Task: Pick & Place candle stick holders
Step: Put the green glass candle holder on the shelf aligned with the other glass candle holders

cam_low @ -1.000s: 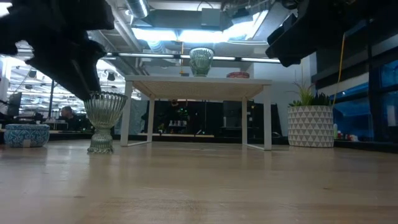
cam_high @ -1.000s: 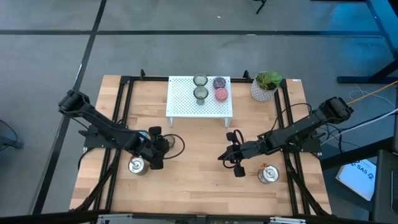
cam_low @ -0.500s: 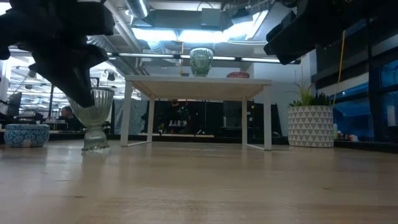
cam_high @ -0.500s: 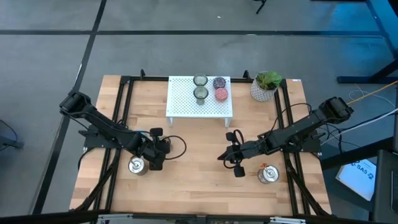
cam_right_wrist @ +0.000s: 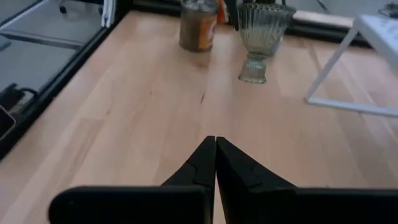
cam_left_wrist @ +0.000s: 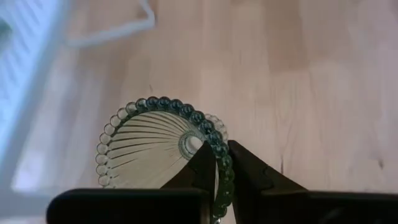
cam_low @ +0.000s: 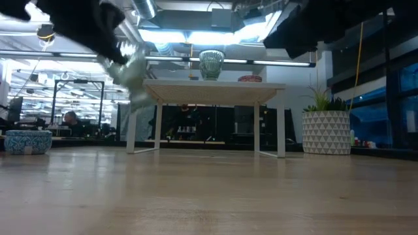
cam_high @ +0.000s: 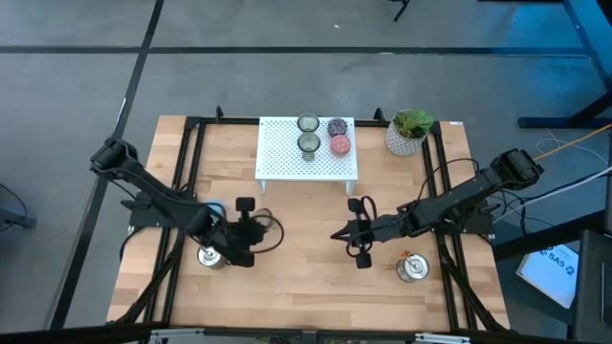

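The left tool (cam_left_wrist: 216, 177) is clamped on the rim of a clear glass holder (cam_left_wrist: 158, 142), carrying it above the worktop (cam_high: 306, 277); next, I judge, it must reach the white rack (cam_high: 282, 153), while the right tool (cam_right_wrist: 216, 163) waits clenched, empty.

A clear olive glass holder (cam_left_wrist: 158, 146) with a beaded rim hangs tilted in the air, its rim pinched between the fingers of the left claw (cam_left_wrist: 219, 180). On the white rack (cam_high: 277, 158) stand two more olive glass cups (cam_high: 308, 135), a purple one (cam_high: 337, 126) and a pink one (cam_high: 339, 145). A blue cup (cam_low: 27, 141) sits on the surface at far left. One silver-topped tin can (cam_high: 209, 255) stands near the left arm, another (cam_high: 411, 268) near the right.
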Robot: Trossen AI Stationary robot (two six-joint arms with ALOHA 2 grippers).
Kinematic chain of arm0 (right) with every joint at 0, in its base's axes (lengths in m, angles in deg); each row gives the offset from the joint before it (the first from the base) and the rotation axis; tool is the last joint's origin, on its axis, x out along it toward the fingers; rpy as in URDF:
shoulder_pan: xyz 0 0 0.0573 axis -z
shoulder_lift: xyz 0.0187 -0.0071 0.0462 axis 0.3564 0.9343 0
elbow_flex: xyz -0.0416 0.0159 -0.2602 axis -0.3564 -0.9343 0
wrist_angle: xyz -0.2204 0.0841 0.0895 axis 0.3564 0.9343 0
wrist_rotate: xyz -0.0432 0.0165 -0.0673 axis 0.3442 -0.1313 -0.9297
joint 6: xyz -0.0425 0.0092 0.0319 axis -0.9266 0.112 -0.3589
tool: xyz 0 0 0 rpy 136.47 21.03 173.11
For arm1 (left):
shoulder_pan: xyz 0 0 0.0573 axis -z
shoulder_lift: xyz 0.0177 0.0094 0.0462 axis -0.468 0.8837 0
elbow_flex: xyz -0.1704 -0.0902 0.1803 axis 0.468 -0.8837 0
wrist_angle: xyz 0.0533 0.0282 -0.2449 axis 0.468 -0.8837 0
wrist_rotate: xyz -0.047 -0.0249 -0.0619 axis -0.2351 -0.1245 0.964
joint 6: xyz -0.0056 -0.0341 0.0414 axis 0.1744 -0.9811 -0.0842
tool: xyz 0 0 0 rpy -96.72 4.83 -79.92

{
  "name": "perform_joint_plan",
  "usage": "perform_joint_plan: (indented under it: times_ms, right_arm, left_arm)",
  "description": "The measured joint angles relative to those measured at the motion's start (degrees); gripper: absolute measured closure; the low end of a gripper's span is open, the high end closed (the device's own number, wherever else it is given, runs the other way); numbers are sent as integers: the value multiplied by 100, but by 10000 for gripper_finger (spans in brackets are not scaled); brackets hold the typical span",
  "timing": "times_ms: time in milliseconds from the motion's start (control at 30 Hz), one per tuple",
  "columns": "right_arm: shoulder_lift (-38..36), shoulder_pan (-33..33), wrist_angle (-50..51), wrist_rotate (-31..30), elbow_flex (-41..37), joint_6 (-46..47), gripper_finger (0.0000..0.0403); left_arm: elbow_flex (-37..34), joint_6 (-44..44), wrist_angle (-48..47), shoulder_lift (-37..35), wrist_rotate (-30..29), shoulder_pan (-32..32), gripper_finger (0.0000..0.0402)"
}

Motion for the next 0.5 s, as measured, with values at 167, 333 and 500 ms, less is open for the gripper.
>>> perform_joint_plan:
  times_ms: [167,333,500]
  right_arm:
    - [0,142,-77,39,2,-60,388]
    - [0,228,-175,214,2,-38,388]
    - [0,300,-487,209,2,-239,388]
  left_arm:
    - [-122,590,634,-545,-547,188,385]
    - [-972,1210,2244,-1505,-763,336,385]
    - [-2176,2252,5104,-2217,-495,148,385]
